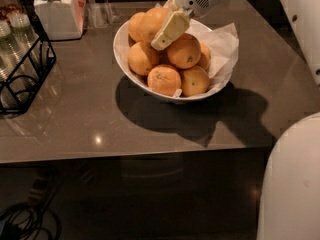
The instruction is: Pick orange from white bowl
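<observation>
On your dark grey table (80, 119), the gripper (169, 33) hangs over the white bowl (118, 46), low against the heaped fruit. Its far side is hidden, so you cannot tell its grip. The orange (150, 20), smooth and plain, tops the pile just beside it. A wire rack (31, 79) is cut off at left.
</observation>
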`<act>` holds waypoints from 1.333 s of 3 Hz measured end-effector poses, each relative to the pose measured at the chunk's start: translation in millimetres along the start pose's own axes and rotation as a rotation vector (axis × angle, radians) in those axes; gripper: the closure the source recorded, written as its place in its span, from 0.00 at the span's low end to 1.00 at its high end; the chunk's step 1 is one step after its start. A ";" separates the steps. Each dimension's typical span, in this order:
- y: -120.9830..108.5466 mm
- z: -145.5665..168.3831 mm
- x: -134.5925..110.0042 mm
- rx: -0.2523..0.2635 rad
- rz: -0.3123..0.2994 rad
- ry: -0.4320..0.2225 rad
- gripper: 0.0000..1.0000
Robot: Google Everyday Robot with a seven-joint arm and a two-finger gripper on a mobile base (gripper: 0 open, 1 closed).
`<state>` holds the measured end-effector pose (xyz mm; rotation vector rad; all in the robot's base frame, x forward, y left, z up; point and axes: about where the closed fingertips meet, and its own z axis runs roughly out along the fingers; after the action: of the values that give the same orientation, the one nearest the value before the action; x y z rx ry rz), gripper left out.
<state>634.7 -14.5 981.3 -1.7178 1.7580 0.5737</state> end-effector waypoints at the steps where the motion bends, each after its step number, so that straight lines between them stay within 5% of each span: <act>1: 14.2 -18.4 -9.8 -0.023 -0.038 -0.038 1.00; 3: 89.5 -102.4 -38.5 0.141 -0.065 -0.197 1.00; 4: 126.1 -115.7 -38.9 0.216 -0.032 -0.296 1.00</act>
<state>494.4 -56.8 1077.9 -1.4302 1.5208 0.5696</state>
